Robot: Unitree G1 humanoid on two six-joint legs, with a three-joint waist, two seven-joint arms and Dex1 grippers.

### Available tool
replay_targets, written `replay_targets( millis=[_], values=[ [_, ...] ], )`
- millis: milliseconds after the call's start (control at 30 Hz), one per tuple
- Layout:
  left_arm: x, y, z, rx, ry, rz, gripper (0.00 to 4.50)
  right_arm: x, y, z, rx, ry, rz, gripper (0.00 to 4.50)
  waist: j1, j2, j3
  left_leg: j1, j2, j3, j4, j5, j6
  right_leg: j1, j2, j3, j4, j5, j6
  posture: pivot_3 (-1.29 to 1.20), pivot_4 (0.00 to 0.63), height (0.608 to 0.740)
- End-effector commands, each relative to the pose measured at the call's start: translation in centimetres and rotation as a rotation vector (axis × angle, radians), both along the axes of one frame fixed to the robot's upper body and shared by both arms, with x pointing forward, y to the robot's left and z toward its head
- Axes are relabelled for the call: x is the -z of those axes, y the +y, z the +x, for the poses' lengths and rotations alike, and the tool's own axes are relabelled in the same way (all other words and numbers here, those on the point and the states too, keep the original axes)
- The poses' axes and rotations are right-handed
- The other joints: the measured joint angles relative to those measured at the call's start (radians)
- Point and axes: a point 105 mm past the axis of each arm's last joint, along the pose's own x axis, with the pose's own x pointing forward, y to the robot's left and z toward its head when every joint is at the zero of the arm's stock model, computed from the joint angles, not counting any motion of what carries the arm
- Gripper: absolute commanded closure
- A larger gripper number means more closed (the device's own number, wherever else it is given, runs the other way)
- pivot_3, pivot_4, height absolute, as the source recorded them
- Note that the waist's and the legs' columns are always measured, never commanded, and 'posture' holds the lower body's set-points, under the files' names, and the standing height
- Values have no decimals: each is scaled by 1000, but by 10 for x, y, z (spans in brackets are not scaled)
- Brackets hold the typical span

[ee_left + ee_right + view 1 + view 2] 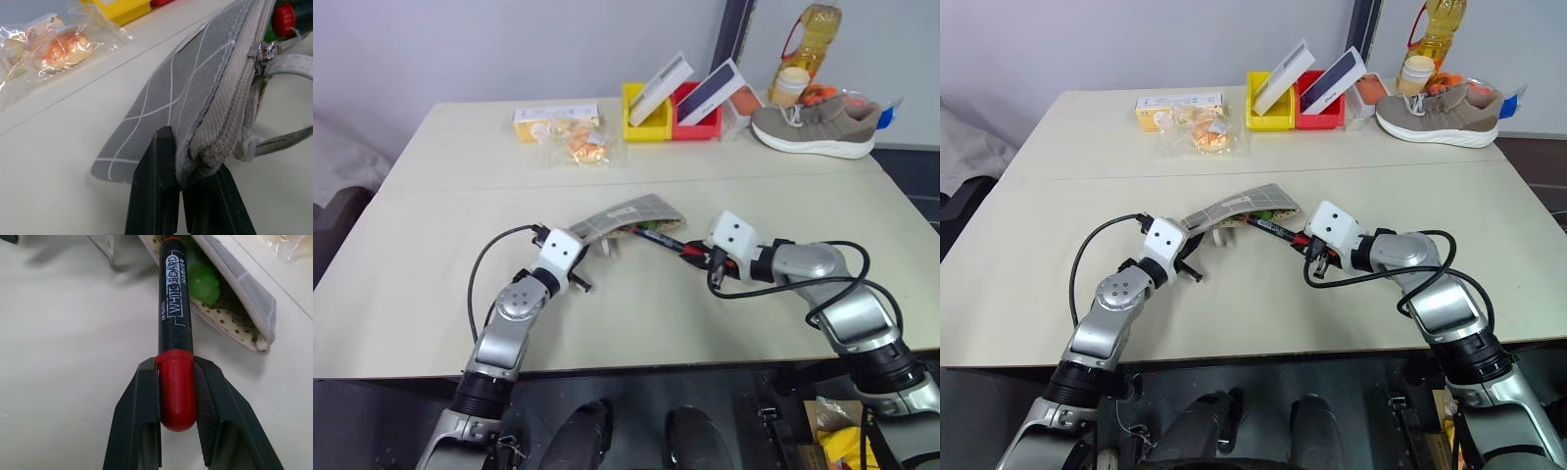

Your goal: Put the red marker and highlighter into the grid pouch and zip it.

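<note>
- Pinching the red cap end of the red marker (175, 333) in my right gripper (177, 396), I have both black fingers pressed against the cap's sides, with the dark barrel running straight out ahead of them.
- The marker's far end sits at the open mouth of the grid pouch (1234, 208), against its dotted cream lining; I cannot tell how far inside it reaches.
- Just beside the marker's barrel, inside that mouth, lies the highlighter (203, 281), showing as a light green shape against the lining.
- My left gripper (178, 178) is clamped shut on the pouch's other end, its fingers nipping the grey fabric and the zipper seam at the corner.
- The pouch hangs between my two grippers, its held end raised off the table (440, 225) and its open mouth facing my right gripper.
- Its zipper pull cord (288, 68) dangles below the seam near my left fingers.
- Farther back on the table lie a clear bag of snacks (579, 143), a yellow bin (641, 125) and a red bin (697, 127) with boxes leaning in them, and a grey shoe (815, 127) beside a bottle (815, 34).
</note>
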Motion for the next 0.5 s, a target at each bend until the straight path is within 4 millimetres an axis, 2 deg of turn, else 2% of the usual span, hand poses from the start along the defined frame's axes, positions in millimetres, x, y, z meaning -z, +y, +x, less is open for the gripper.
replay_targets(
  millis=[33,333,500],
  values=[
    [-16,-4,-3,28,-58,-2,4500,-11,3,3,-6,-58,-11,4136,0,0,0,0,0,0,0,0,0,0,0,0,0,0,0,0,150,740],
    [-23,-28,-16,195,-108,46,4500,-9,20,9,-60,-143,-208,4136,-1,0,0,0,0,0,0,0,0,0,0,0,0,0,0,0,150,740],
    [-21,-30,-19,223,-102,51,4500,-11,29,13,-69,-156,-215,4136,-1,0,0,0,0,0,0,0,0,0,0,0,0,0,0,0,150,740]
  ],
)
